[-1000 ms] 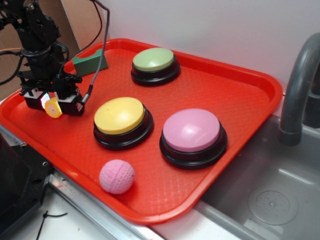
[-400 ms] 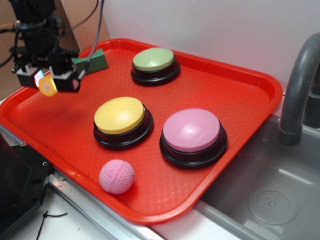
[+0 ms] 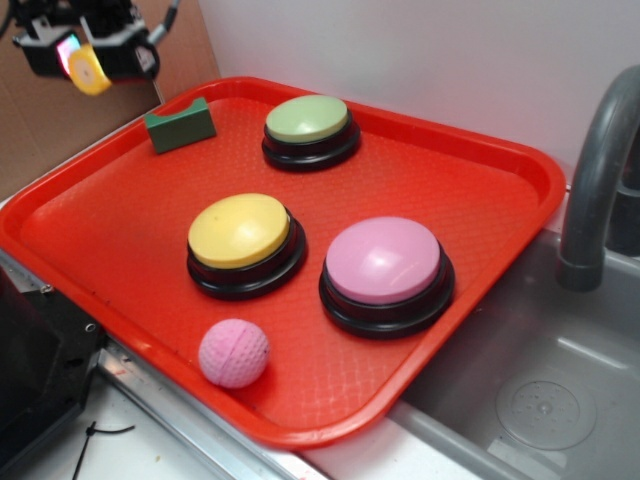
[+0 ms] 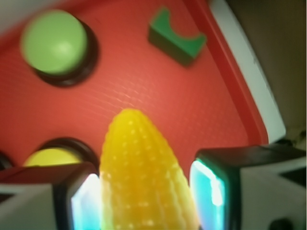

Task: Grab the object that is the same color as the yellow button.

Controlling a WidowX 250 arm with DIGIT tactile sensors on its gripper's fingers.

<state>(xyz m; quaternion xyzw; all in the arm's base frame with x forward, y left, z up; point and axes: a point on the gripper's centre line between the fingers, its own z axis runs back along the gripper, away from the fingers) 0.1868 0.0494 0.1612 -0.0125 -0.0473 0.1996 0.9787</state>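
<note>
From outside, the gripper (image 3: 82,60) hangs high beyond the red tray's (image 3: 520,190) far left corner, pinching the yellow corn (image 3: 88,72). Up close, the corn (image 4: 144,177) sits between both pads; its tapered shape might slide out

- we see a red tray (image 3: 480,210) resting on the worktop (image 3: 150,440), beside a sink (image 3: 540,400).
- on the tray sit the yellow button (image 3: 240,232), a green-topped button (image 3: 308,120), a pink-topped button (image 3: 384,262), a pink ball (image 3: 234,352) and a green block (image 3: 180,124).
</note>
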